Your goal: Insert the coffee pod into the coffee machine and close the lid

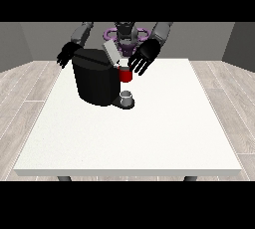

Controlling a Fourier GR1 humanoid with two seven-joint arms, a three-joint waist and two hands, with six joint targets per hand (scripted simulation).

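Note:
A black coffee machine (94, 81) stands on the white table (129, 133), left of centre at the back. Its grey lid (110, 51) is tilted up and open. A red pod holder (125, 75) sticks out of the machine's front, with a white patch (122, 63) on top that may be the pod. A grey cup (127, 96) sits on the machine's drip base. The hand at the view's right (144, 56) hovers beside the red holder with fingers spread, holding nothing. Behind the machine's left corner, the hand at the view's left (66, 55) hangs with relaxed fingers.
The table spreads wide in front and to the right of the machine. Wooden floor (224, 103) surrounds it, with grey walls behind the robot (124, 36).

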